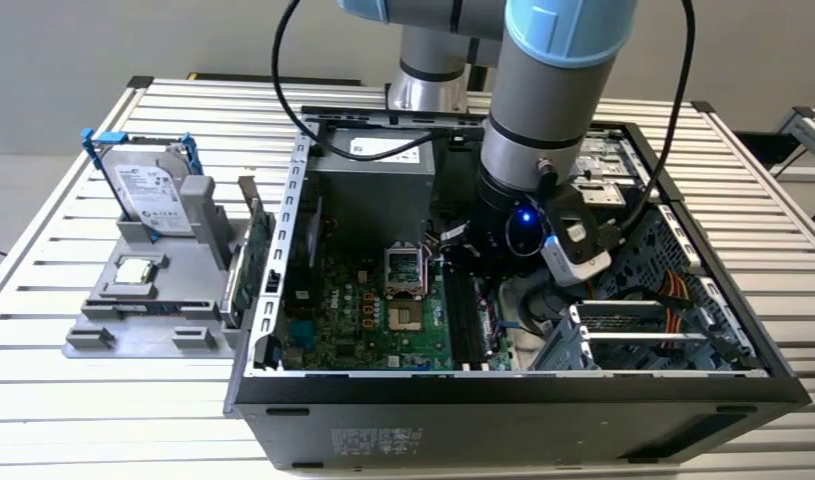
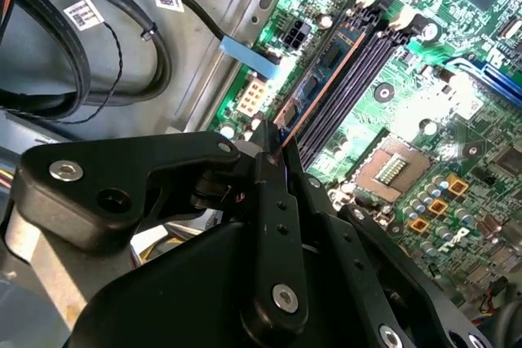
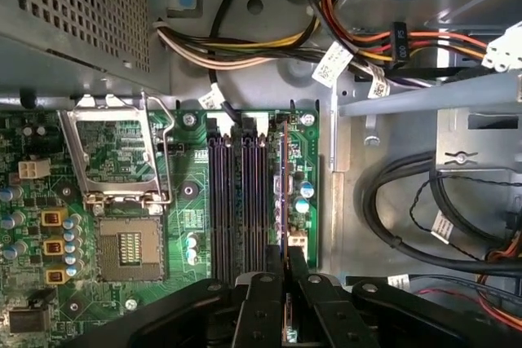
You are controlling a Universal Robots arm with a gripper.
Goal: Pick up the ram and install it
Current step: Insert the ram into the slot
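Slatted white metal table (image 1: 74, 400) carries an open black tower computer case (image 1: 514, 420) lying on its side, and off to the exterior view's left a grey plastic parts holder (image 1: 140, 320) with a silver boxy hard drive in a blue bracket (image 1: 147, 190) and a small square silver processor chip (image 1: 136, 269). Inside the case, the grey-and-blue robot arm (image 1: 554, 90) reaches down between the grey power supply box (image 1: 374, 200) and the metal drive cage (image 1: 647, 330), with cable bundles (image 3: 424, 201) close by; room around the wrist is tight.

Down above the green motherboard (image 3: 188, 193), the thin dark circuit-board ram stick (image 2: 322, 79) is held on its long edge just beyond the slots, on the side away from the empty square processor socket (image 3: 122, 242), running parallel to the black memory slots (image 3: 236, 201). Its middle sits between the black gripper (image 3: 287, 270) fingertips, which are drawn narrow and pinch the stick.
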